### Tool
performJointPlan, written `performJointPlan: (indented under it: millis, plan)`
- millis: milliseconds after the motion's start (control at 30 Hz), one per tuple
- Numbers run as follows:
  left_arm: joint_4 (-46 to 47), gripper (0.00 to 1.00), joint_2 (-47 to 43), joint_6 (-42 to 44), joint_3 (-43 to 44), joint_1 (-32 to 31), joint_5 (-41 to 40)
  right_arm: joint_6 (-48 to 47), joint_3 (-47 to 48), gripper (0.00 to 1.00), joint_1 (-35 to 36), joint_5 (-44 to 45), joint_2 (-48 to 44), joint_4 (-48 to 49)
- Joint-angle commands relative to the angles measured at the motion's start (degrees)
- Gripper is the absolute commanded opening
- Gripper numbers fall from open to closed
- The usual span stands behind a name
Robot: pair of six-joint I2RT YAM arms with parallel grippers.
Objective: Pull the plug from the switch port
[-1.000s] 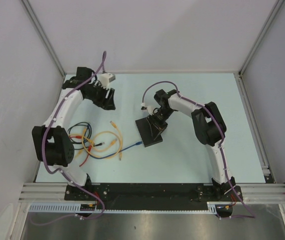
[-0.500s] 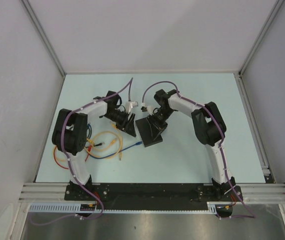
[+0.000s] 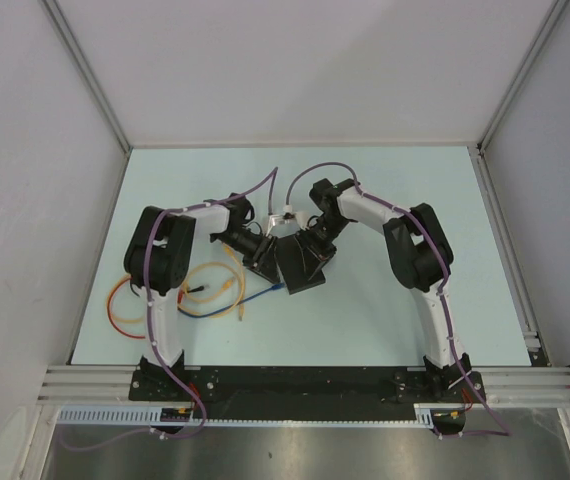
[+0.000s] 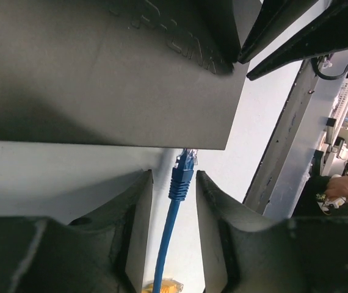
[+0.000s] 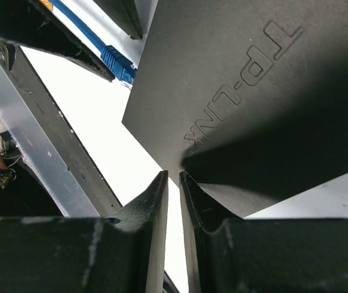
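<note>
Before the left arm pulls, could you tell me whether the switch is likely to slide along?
Probably, if free: the switch looks thin and light, flat on a smooth table. The right gripper at its corner may steady it. The blue cable looks floppy, so grip the plug.

The pale table (image 3: 395, 310) is carrying the black switch (image 3: 299, 270), a blue cable (image 3: 265, 294) and tangled yellow and orange cables (image 3: 227, 284).

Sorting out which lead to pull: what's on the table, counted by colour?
Black switch: 1
Blue cable: 1
Yellow cable: 1
Orange cable: 1
Red cable: 1
Black cable: 1
Total: 6 in view; the left arm may hide more.
</note>
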Motion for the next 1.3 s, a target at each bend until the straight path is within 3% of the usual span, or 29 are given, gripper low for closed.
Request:
performJointPlan:
  millis: [0, 267, 500, 833, 1100, 1267]
  plan:
    - [0.0, 0.38, 2.0, 1.0, 2.2, -1.9, 1.8, -4.7, -1.8, 0.2, 0.9, 8.8, 2.0, 4.2]
    - [-0.4, 0.4, 4.3, 0.3, 3.2, -2.5, 3.2, -2.4, -1.9, 0.21, 0.4, 7.6, 2.3, 4.5]
    - [1.9, 0.34, 4.1, -1.5, 1.6, -2.9, 3.2, -0.8, -3.2, 0.21, -0.3, 6.5, 2.3, 5.2]
    - [0.8, 0.01, 4.9, -2.7, 1.8, -3.7, -1.3, -0.5, -3.5, 0.2, -0.5, 6.7, 2.5, 5.2]
    - [-4.8, 0.0, -1.3, 2.4, -2.8, 0.9, -4.1, -0.4, -3.2, 0.2, -1.0, 6.9, 3.0, 5.3]
    - [-10.2, 0.0, -3.0, 8.4, -0.7, 2.9, -3.7, -0.5, -2.7, 0.2, -0.8, 7.0, 3.3, 5.2]
